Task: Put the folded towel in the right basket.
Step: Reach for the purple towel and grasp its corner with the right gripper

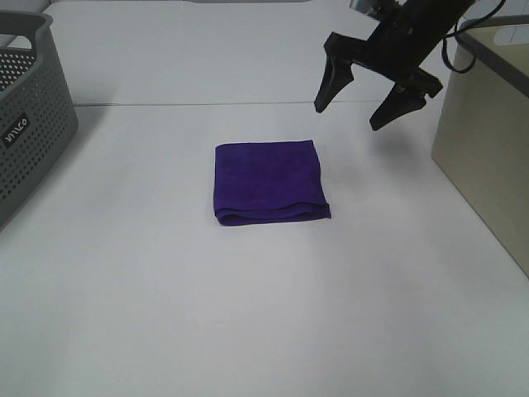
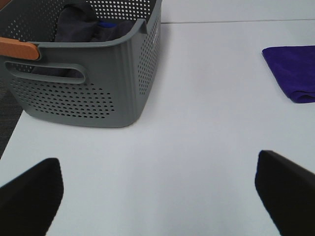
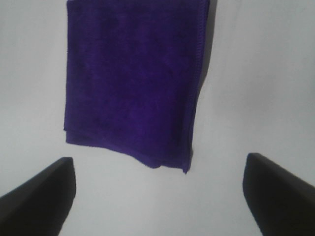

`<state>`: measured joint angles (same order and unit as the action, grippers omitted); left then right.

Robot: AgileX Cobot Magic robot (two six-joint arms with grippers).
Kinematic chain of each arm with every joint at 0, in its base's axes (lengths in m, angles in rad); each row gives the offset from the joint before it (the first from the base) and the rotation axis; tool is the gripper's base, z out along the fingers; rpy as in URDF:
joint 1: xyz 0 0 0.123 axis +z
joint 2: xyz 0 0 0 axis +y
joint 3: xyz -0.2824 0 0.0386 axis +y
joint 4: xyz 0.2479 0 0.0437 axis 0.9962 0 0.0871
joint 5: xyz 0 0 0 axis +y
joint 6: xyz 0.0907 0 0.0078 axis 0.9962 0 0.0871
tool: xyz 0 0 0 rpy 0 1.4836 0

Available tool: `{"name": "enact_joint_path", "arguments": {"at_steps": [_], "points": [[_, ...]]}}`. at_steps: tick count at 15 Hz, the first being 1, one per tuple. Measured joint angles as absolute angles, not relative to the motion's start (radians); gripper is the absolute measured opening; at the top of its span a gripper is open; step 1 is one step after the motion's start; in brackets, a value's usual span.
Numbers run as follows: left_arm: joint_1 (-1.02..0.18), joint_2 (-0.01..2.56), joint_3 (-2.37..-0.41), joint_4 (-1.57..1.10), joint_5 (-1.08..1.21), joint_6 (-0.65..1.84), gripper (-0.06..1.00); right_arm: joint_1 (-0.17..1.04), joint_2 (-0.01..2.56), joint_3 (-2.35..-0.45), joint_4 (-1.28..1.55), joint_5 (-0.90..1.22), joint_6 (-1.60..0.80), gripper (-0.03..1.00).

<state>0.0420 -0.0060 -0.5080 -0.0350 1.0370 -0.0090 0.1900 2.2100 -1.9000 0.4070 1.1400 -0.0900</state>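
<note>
Exterior high view: the folded purple towel (image 1: 269, 180) lies flat on the white bench (image 1: 248, 322) near its middle, roughly square, with its layered edges facing the near side. The right tool (image 1: 348, 116) hangs above the bench, beyond the towel and to its right, between the towel and the beige right basket (image 1: 483, 141). Its two fingers are spread wide, pointing down, and hold nothing. The grey basket (image 1: 33, 132) stands at the far left, and no left arm appears here. Judged from this, the right arm is the nearer one, and its reach would run back toward the towel and down. Left wrist view: the left tool (image 2: 157, 196) is spread wide and empty over bare bench. The grey basket, with dark cloth (image 2: 81, 24) inside, is close ahead, while the towel shows only as a corner well off to one side. Right wrist view: the towel lies straight ahead of the spread fingers, its longer side running away from them. It touches neither finger.
</note>
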Motion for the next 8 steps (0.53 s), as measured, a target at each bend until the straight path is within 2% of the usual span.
{"name": "enact_joint_path", "arguments": {"at_steps": [5, 8], "points": [[0.042, -0.006, -0.508, -0.035, 1.037, -0.009, 0.99, 0.190, 2.376, -2.019, 0.449, 1.095, -0.092, 0.89], [0.042, -0.006, -0.508, -0.035, 1.037, -0.009, 0.99, 0.190, 2.432, -2.028, 0.472, 1.079, -0.114, 0.88]]}}
